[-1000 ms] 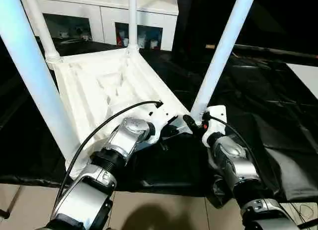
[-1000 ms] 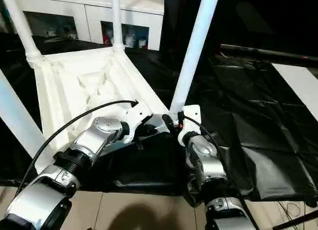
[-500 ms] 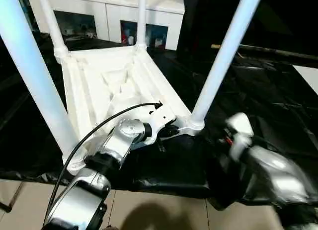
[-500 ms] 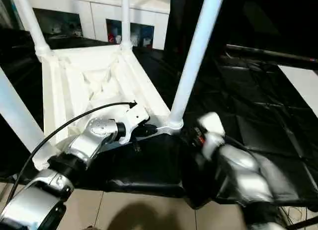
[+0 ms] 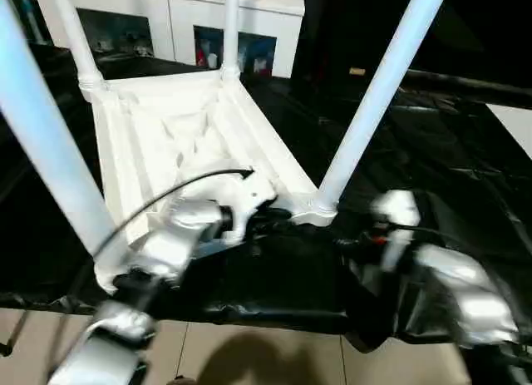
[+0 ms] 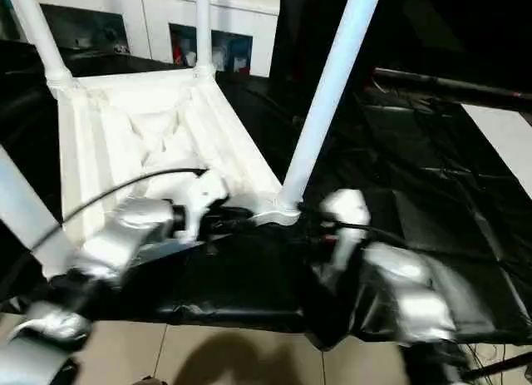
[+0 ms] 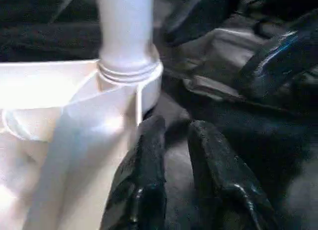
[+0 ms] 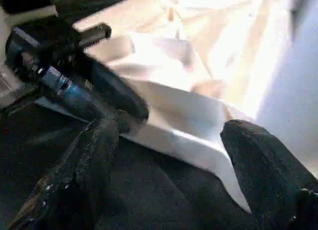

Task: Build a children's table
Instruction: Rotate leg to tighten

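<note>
A: Where does the children's table (image 5: 191, 144) lie?

B: Inverted at the near edge of the black-draped work table (image 5: 465, 169), four legs up. You may judge it light, stiff, slick plastic.

A: Where should you hold?

B: At the near rim by a corner socket (image 7: 130, 78). Left gripper (image 7: 171, 155) stands slightly parted there, holding nothing; right gripper (image 8: 169, 150) gapes wide, empty.

**Four legs fence the upturned table; open cloth to the right**

The small white plastic children's table (image 5: 191, 144) lies upside down on the black-draped bench (image 5: 465, 160), its four long white tubular legs (image 5: 378, 94) standing up as posts around the ribbed underside. Between the posts the way is free from above. The left tool (image 7: 174, 155) crowds the near corner socket (image 7: 131, 78). Right of that corner, bare cloth lies open around the right tool (image 8: 169, 155).
</note>
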Robot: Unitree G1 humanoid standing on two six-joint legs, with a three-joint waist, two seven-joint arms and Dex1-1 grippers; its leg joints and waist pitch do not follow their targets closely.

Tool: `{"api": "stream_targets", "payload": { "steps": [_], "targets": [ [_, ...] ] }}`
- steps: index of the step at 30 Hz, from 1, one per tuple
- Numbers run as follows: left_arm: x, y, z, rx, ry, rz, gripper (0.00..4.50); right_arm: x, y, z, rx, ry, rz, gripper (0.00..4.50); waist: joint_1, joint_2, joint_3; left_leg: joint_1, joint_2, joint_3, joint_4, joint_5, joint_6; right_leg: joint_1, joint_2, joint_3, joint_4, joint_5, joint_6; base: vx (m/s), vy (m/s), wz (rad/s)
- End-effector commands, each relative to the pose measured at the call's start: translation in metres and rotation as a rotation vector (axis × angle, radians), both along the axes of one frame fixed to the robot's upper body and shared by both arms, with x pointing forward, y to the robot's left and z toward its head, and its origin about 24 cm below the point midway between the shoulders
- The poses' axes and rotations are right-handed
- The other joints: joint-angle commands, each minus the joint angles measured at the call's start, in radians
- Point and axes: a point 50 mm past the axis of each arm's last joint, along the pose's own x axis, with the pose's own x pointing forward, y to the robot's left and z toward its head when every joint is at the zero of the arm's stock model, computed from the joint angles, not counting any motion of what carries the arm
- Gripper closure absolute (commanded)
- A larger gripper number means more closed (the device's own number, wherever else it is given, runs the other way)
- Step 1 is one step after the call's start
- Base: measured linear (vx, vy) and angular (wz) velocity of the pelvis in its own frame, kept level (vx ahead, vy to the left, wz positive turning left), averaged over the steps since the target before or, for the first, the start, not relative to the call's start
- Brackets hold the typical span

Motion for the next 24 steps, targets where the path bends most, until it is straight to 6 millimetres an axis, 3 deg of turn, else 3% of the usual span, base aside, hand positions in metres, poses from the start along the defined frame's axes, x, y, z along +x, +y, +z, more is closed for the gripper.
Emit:
{"api": "stream_targets", "payload": {
  "steps": [1,6,10,13,16,19,22,24],
  "targets": [
    [-0.011,0.001,-0.001,0.055,0.041,-0.038,3.22,0.009,0.007,0.001,0.002,0.007,-0.023,0.87,-0.001,0.009,-0.055,0.015,0.024,0.002,-0.06,-0.179,0.044,0.043,-0.034,0.025,-0.048,-0.089,-0.23,0.0,0.0,0.0],
    [-0.021,0.006,-0.004,0.089,0.08,-0.03,3.0,0.019,0.019,0.001,0.045,0.017,-0.058,0.87,0.002,0.012,-0.054,0.025,0.024,0.005,-0.06,-0.209,0.012,0.038,-0.034,0.029,-0.049,-0.113,-0.225,0.0,0.0,0.0],
    [-0.033,0.009,-0.005,0.111,0.115,-0.031,2.71,0.03,0.038,0.001,0.116,0.041,-0.061,0.87,-0.003,0.008,-0.052,0.019,0.023,0.003,-0.064,-0.216,-0.001,0.041,-0.037,0.029,-0.049,-0.149,-0.213,0.0,0.0,0.0],
    [-0.031,0.013,-0.006,0.135,0.093,0.005,2.36,0.035,0.044,0.002,0.119,0.029,-0.091,0.87,-0.002,0.005,-0.054,0.018,0.021,0.005,-0.061,-0.18,0.001,0.042,-0.035,0.029,-0.045,-0.112,-0.205,0.0,0.0,0.0],
    [-0.025,0.02,-0.007,0.192,0.029,0.084,2.23,0.048,0.048,0.004,0.145,0.016,-0.231,0.87,-0.004,0.004,-0.055,0.02,0.02,0.007,-0.059,-0.17,-0.004,0.04,-0.035,0.03,-0.044,-0.115,-0.2,0.0,0.0,0.0],
    [-0.021,0.024,-0.007,0.212,-0.016,0.138,1.93,0.058,0.042,0.005,0.209,0.038,-0.401,0.87,-0.005,0.004,-0.057,0.022,0.019,0.008,-0.058,-0.18,-0.013,0.038,-0.036,0.032,-0.044,-0.136,-0.192,0.0,0.0,0.0],
    [-0.024,0.026,-0.009,0.222,-0.025,0.164,1.85,0.067,0.029,0.003,0.271,0.08,-0.573,0.87,-0.004,0.004,-0.057,0.023,0.019,0.007,-0.059,-0.201,-0.027,0.036,-0.033,0.031,-0.042,-0.141,-0.18,0.0,0.0,0.0],
    [-0.025,0.028,-0.011,0.227,-0.033,0.172,1.57,0.071,0.016,0.001,0.289,0.097,-0.679,0.87,-0.001,0.005,-0.056,0.027,0.019,0.009,-0.058,-0.218,-0.028,0.031,-0.031,0.031,-0.043,-0.149,-0.172,0.0,0.0,0.0]
  ]
}}
